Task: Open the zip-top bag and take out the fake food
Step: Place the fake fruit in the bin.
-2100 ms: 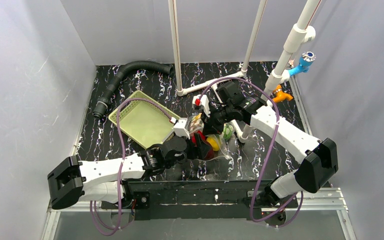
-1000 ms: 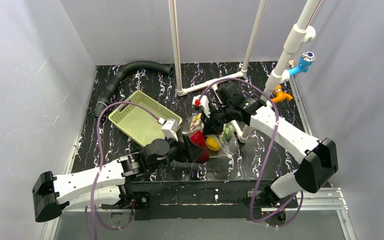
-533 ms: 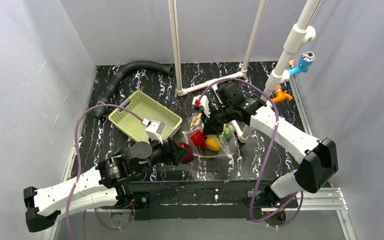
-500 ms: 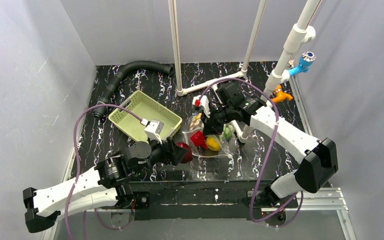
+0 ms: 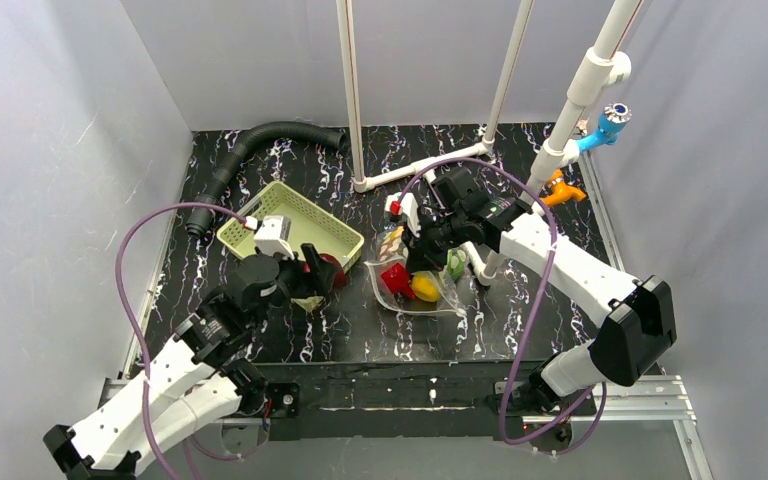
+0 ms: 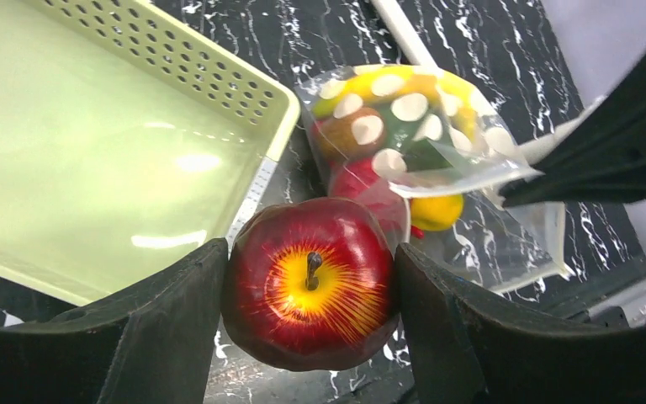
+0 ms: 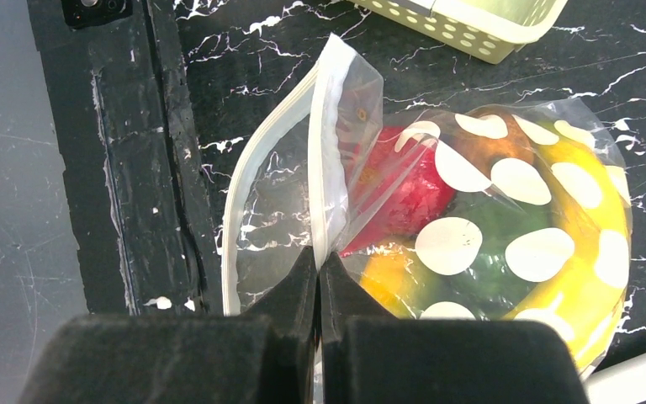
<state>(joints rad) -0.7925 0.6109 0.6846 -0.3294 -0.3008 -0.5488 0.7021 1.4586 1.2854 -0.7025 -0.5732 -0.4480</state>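
Zip-top bag [image 5: 418, 288] lies on the black marbled table [image 5: 520, 310], just right of the green basket [image 5: 290, 215], mouth gaping. Right gripper [image 7: 318, 269] is pinched fully together on one lip of the mouth. Both wrist views show the fake food [image 7: 404, 189] inside: red, green, yellow. Left gripper [image 6: 311, 269] has its jaws set wide, clamping the dark red apple [image 6: 341, 252] at the basket's near corner; its stem shows in the left wrist view.

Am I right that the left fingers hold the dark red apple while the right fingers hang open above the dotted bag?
Not quite: the right wrist view shows the right fingers shut on the rim of the dotted bag, not open. The left fingers do hold the dark red apple.
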